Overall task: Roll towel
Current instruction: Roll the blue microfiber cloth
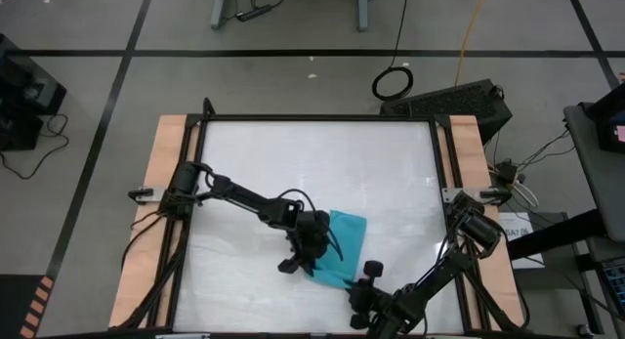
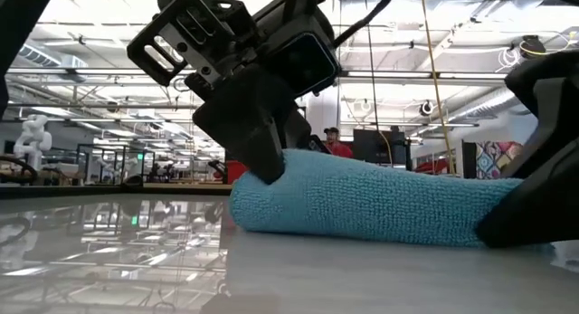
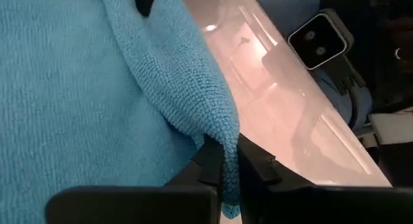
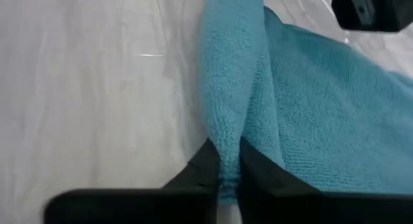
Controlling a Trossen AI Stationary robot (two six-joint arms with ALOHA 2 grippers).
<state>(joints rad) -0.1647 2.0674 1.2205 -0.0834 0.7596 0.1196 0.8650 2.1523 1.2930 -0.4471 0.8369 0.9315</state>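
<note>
High view: the towel lies on the white worktop, toward its near edge and a little right of centre, between the two arms. Only part of the turquoise cloth shows here; its left edge is covered by the left gripper, and its near corner disappears under the right gripper, so the outline of the cloth cannot be traced all round.

In the left wrist view the left gripper's fingers are pressed together on a folded edge of the towel, with a thin ridge of cloth pinched between them and the rest of the fabric filling most of the picture. The fingers' bases are cut off by the picture's edge.

The right wrist view shows the same kind of hold: the right gripper's fingers are closed on a raised fold of the towel, cloth squeezed between them, with bare worktop on one side and flat towel on the other. The dark shape in the corner is part of the other arm, cut off.

From the low view the towel reads as a thick, rounded bundle lying on the worktop, the left gripper biting into one end and the right arm's dark body covering the other. Whether the cloth is rolled or merely folded over cannot be told. A person stands well behind the worktop, partly hidden.
</note>
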